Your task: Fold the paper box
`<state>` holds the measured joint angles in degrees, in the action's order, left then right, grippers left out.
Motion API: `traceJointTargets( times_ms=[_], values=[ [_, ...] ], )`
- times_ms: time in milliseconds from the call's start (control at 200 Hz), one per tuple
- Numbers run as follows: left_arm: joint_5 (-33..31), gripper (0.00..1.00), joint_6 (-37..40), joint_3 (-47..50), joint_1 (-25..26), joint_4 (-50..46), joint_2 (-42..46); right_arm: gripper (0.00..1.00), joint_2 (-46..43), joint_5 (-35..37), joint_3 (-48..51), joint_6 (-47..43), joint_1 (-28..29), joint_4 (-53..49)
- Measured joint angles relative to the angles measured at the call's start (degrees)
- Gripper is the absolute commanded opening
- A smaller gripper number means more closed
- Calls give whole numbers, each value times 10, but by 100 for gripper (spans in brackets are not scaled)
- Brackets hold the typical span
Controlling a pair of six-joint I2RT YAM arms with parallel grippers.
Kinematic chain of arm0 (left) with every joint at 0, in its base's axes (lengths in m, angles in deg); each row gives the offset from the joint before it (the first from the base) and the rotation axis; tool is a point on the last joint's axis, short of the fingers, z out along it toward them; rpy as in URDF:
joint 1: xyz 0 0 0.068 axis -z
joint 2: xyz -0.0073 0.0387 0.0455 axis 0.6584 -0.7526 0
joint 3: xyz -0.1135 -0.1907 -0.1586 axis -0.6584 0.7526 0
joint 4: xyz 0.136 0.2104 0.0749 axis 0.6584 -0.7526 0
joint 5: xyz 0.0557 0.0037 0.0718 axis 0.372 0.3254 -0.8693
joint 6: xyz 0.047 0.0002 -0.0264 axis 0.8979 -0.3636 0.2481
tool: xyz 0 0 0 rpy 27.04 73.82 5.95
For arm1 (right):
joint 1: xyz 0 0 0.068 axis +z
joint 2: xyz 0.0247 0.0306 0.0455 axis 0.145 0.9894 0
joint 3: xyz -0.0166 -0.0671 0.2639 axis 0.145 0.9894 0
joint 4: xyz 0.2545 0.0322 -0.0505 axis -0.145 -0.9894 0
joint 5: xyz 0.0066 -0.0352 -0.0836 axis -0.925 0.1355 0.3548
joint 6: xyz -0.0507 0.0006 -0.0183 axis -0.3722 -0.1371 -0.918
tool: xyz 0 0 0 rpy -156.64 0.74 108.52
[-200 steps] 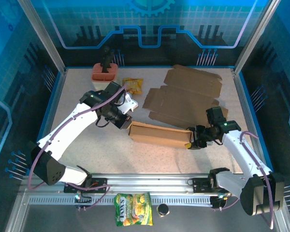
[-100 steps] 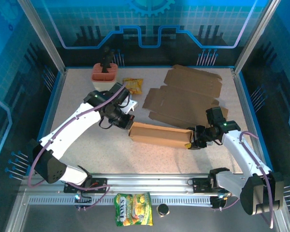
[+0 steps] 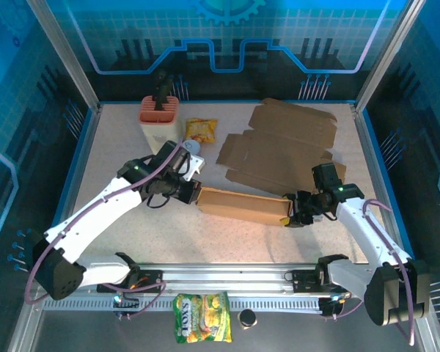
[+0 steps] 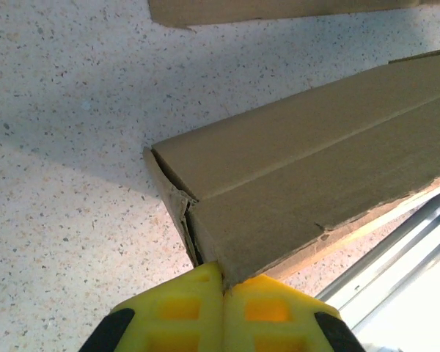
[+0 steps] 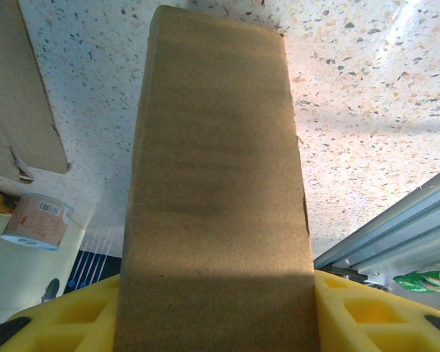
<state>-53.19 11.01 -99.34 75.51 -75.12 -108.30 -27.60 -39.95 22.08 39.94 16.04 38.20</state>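
Note:
The paper box is a long brown carton held up above the middle of the table, folded into a closed tube. My left gripper is shut and its yellow fingertips touch the lower corner of the box's left end, where an end flap stands slightly ajar. At the right end my right gripper is shut on the box, one yellow finger on each side wall.
Flat unfolded cardboard sheets lie behind the box. A yellow snack bag, a small can and an orange holder stand at the back left. The metal rail runs along the near edge, with another snack bag in front of it.
My left arm has turned its shut gripper a little at the box's left end. The can behind it has come into view. The right arm has not moved.

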Motion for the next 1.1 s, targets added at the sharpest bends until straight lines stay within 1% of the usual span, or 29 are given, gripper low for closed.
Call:
traceJointTargets(
  times_ms=[270,370,495,665,790,955,1101],
  values=[
    [-45,0,-17,58,20,80,33,43,4,0,3,12,0,9],
    [-64,0,-29,85,30,110,44,46,5,-3,7,17,-2,14],
    [-89,0,-41,110,42,137,47,57,8,-13,10,18,-10,18],
    [-105,0,-59,117,48,162,39,80,24,-21,7,-13,-27,32],
    [-111,0,-69,106,49,167,22,89,34,-22,-31,-60,-47,12],
    [-114,0,-78,87,50,163,0,91,26,-16,-119,-144,-68,-38],
    [-116,0,-86,77,50,156,-9,90,-12,-13,-141,-200,-69,-83]
  ],
)
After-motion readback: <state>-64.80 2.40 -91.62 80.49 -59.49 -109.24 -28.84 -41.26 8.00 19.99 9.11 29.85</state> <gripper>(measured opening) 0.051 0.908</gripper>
